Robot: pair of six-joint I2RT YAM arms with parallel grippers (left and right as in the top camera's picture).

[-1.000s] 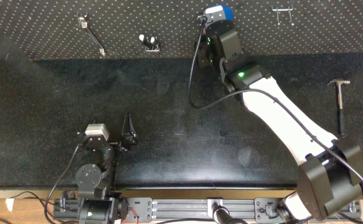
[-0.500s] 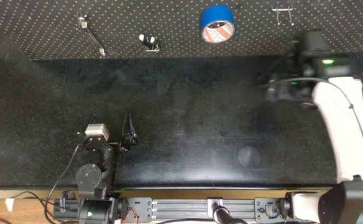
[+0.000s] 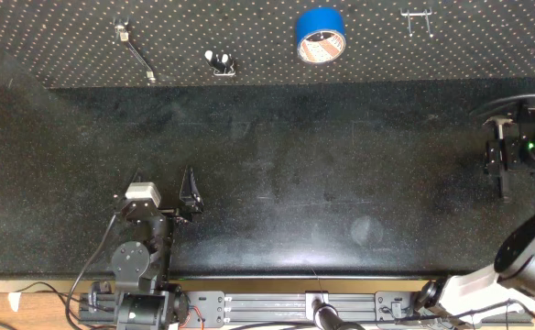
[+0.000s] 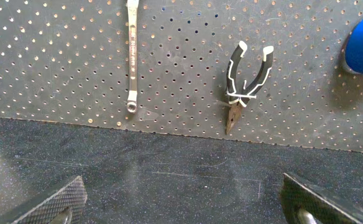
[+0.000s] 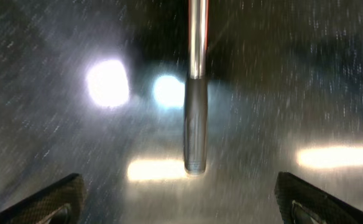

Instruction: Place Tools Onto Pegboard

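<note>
The right gripper (image 5: 181, 196) hovers over the hammer (image 5: 195, 124), fingers (image 5: 51, 202) spread wide, holding nothing. The hammer lies flat on the table (image 3: 341, 165), head toward the pegboard (image 3: 249, 37). Picking up seems in hand; next, it should descend astride the handle and close.

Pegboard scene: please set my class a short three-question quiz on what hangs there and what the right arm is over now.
1. True or false: the blue tape roll hangs on the pegboard.
2. Which thing lies on the table beneath the right tool? A: a screwdriver. B: the hammer. C: a saw.
3. In a word: which hangs nearer the blue tape roll, the wrench or the pliers?

Key: 1 true; 2 B; 3 pliers.
</note>
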